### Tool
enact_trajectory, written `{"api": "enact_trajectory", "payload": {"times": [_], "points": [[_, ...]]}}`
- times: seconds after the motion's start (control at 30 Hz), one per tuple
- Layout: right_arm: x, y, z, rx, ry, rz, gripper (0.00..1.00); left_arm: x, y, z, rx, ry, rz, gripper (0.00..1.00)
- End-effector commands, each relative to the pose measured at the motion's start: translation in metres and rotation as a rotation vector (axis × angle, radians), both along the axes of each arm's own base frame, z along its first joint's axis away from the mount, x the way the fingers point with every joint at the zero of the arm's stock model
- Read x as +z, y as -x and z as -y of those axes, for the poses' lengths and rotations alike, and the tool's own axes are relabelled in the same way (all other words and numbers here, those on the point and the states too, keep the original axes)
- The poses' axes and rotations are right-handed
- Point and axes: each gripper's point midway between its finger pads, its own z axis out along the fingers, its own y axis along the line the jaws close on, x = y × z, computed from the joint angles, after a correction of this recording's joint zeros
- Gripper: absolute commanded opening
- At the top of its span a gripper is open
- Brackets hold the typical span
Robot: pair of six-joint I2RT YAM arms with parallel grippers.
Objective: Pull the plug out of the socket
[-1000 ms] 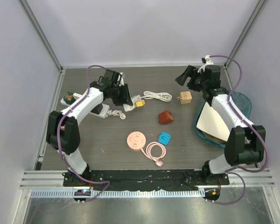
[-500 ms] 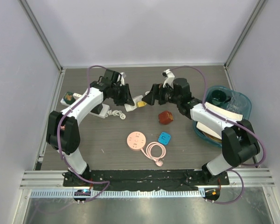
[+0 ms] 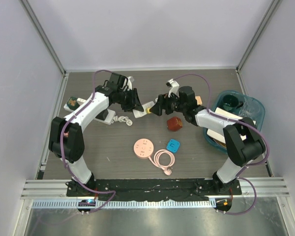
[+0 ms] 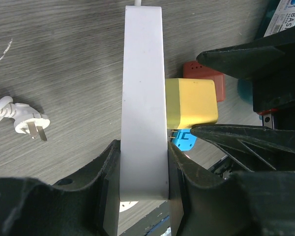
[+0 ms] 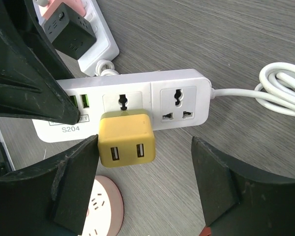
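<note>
The socket is a white power strip [image 4: 143, 98] held off the table, edge-on in the left wrist view. My left gripper [image 4: 143, 182] is shut on its end. The plug is a yellow cube [image 5: 126, 137] with two USB ports, at one of the strip's [image 5: 179, 98] outlets. My right gripper [image 5: 145, 150] is open and straddles the plug. Its left finger sits right against the plug's side, and the right finger stands well clear. From above, both grippers meet at the plug [image 3: 148, 110], with the left gripper [image 3: 135, 104] on one side and the right gripper [image 3: 156, 108] on the other.
Below the strip lie a pink round socket [image 3: 143, 147], a blue adapter [image 3: 173, 145] and a red-brown adapter [image 3: 175, 123]. A second white strip with a black cube [image 3: 105, 116] lies to the left. A teal bin [image 3: 236, 118] stands at the right. The strip's cable is coiled [image 5: 285, 93].
My right arm swung from the back right across to the centre, and its open jaws now bracket the yellow plug. The left gripper and the strip stayed where they were.
</note>
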Motion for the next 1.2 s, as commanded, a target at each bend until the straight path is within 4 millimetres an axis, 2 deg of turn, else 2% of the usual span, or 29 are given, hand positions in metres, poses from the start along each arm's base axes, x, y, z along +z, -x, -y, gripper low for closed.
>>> {"api": "enact_trajectory", "payload": {"times": [0.0, 0.43, 0.5, 0.53, 0.57, 0.67, 0.8, 1.17], "points": [[0.033, -0.01, -0.011, 0.035, -0.05, 0.103, 0.77, 0.027, -0.008, 0.011, -0.031, 0.085, 0.078, 0.0], [0.021, -0.008, -0.021, 0.064, -0.052, 0.051, 0.63, 0.025, -0.007, 0.012, -0.032, 0.085, 0.071, 0.0], [0.022, -0.007, -0.023, 0.073, -0.055, 0.055, 0.53, 0.025, -0.008, 0.013, -0.032, 0.085, 0.071, 0.0], [0.024, -0.007, -0.023, 0.075, -0.058, 0.058, 0.46, 0.025, -0.008, 0.012, -0.031, 0.084, 0.072, 0.0], [0.024, -0.007, -0.023, 0.076, -0.059, 0.057, 0.32, 0.025, -0.008, 0.012, -0.031, 0.084, 0.072, 0.0], [0.028, -0.007, -0.022, 0.07, -0.058, 0.068, 0.14, 0.025, -0.008, 0.011, -0.025, 0.077, 0.073, 0.0], [0.034, -0.004, -0.018, 0.061, -0.055, 0.088, 0.01, 0.017, -0.011, 0.006, 0.0, 0.039, 0.069, 0.0], [0.043, -0.004, -0.013, 0.041, -0.053, 0.131, 0.01, 0.007, -0.015, -0.008, 0.041, -0.051, 0.053, 0.0]]}}
